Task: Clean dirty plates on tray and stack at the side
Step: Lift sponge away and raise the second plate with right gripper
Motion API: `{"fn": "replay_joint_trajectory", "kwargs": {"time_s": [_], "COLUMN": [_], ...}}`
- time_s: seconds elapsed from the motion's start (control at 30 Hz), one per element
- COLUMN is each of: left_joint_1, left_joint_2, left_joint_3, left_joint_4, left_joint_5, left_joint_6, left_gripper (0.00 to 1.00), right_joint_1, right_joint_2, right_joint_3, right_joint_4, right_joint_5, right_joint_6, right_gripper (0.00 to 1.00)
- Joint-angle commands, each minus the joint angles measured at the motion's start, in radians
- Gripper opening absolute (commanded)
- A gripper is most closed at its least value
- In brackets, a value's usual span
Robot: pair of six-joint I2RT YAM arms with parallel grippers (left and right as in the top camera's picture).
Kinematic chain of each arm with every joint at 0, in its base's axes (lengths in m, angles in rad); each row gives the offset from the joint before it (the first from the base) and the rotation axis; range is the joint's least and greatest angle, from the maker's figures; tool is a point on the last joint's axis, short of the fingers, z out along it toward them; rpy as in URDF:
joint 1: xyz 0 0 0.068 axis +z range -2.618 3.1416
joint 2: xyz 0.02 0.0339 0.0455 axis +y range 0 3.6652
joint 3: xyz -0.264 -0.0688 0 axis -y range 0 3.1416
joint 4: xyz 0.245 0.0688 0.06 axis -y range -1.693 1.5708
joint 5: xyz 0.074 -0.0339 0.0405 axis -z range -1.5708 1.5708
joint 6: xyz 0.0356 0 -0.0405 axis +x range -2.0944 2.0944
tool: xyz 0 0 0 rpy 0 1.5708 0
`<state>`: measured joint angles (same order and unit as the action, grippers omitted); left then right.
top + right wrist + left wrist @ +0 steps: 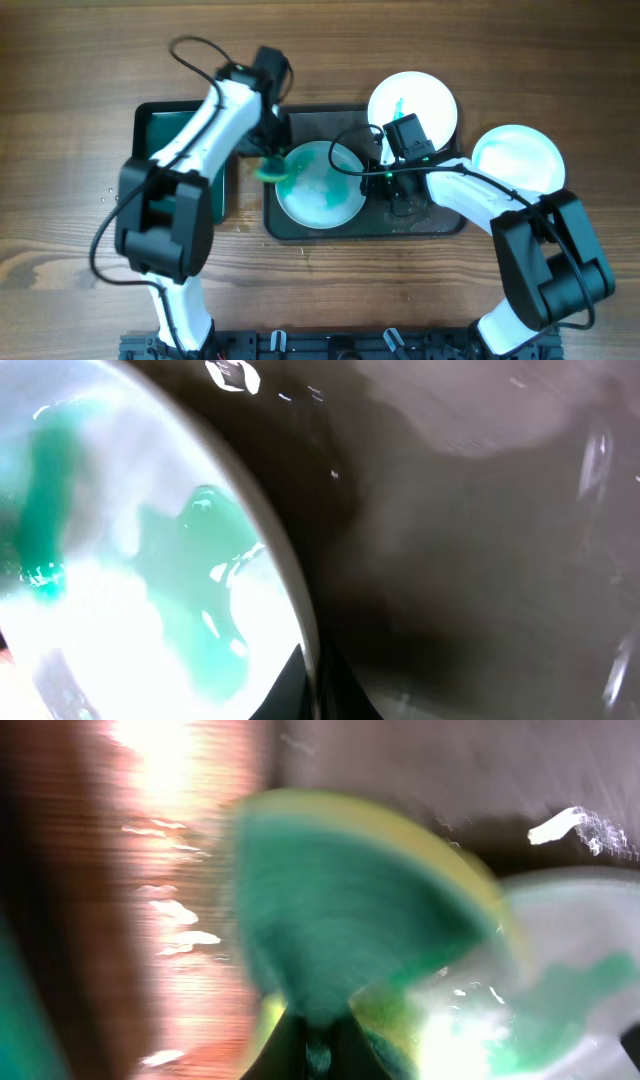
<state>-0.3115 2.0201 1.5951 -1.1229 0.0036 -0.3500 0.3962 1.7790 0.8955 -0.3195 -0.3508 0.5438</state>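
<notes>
A white plate [322, 190] with a teal smear lies at the left of the dark grey tray [310, 125]. My left gripper [268, 150] is shut on a green and yellow sponge [270, 168] at that plate's left rim. The left wrist view shows the jaws [318, 1040], the sponge [360, 910] and the smeared plate [580, 1010], all blurred. My right gripper [378, 180] is shut on the plate's right rim; in the right wrist view the jaws [315, 680] pinch the plate [120, 580] over the tray floor [480, 560]. A second smeared plate [412, 105] overlaps the tray's far right corner. A third, bluish plate [517, 160] lies on the table to the right.
A smaller dark green tray [185, 160] lies left of the grey tray, under my left arm. The wooden table [70, 120] surrounds everything. A cable [350, 135] loops over the grey tray near my right wrist.
</notes>
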Motion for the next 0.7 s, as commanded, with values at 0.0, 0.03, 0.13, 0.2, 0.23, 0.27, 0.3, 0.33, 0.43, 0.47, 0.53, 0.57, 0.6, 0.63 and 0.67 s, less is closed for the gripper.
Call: {"fn": "replay_joint_trajectory", "kwargs": {"time_s": [0.0,0.03,0.13,0.2,0.23,0.27,0.3,0.33,0.43,0.47,0.53,0.57,0.6,0.63,0.67], "left_joint_1": [0.086,0.097,0.119,0.129,0.134,0.138,0.140,0.141,0.140,0.141,0.141,0.141,0.141,0.141,0.141], "left_joint_2": [-0.121,-0.139,-0.188,-0.216,-0.226,-0.229,-0.229,-0.229,-0.222,-0.222,-0.222,-0.222,-0.222,-0.222,-0.222], "left_joint_3": [0.141,0.160,0.182,0.182,0.182,0.182,0.182,0.182,0.182,0.182,0.182,0.182,0.182,0.182,0.182], "left_joint_4": [-0.091,-0.114,-0.140,-0.139,-0.138,-0.139,-0.139,-0.142,-0.144,-0.144,-0.143,-0.144,-0.146,-0.148,-0.150], "left_joint_5": [-0.104,-0.097,-0.095,-0.095,-0.095,-0.095,-0.095,-0.095,-0.095,-0.095,-0.095,-0.095,-0.095,-0.095,-0.095], "left_joint_6": [-0.031,-0.022,-0.003,0.005,0.005,0.005,0.005,0.005,0.005,0.005,0.005,0.005,0.005,0.005,0.005], "left_gripper": [0.04,0.04,0.04,0.04,0.04,0.04,0.04,0.04,0.04,0.04,0.04,0.04,0.04,0.04,0.04], "right_joint_1": [-0.006,-0.006,-0.002,0.014,0.037,0.051,0.072,0.102,0.201,0.233,0.293,0.319,0.359,0.393,0.425], "right_joint_2": [-0.101,-0.134,-0.233,-0.293,-0.338,-0.358,-0.383,-0.408,-0.450,-0.455,-0.455,-0.455,-0.455,-0.455,-0.455], "right_joint_3": [0.010,0.010,0.010,0.010,0.010,0.010,0.010,0.010,0.012,0.016,0.023,0.026,0.029,0.032,0.035], "right_joint_4": [-0.053,-0.072,-0.124,-0.145,-0.164,-0.170,-0.179,-0.189,-0.217,-0.227,-0.234,-0.236,-0.235,-0.235,-0.235], "right_joint_5": [0.086,0.117,0.222,0.301,0.383,0.421,0.476,0.552,0.776,0.845,0.952,0.997,1.075,1.144,1.215], "right_joint_6": [-0.021,-0.023,-0.039,-0.055,-0.061,-0.069,-0.073,-0.073,-0.074,-0.076,-0.101,-0.111,-0.134,-0.154,-0.176], "right_gripper": [0.04,0.04,0.04,0.04,0.04,0.04,0.04,0.04,0.04,0.04,0.04,0.04,0.04,0.04,0.04]}}
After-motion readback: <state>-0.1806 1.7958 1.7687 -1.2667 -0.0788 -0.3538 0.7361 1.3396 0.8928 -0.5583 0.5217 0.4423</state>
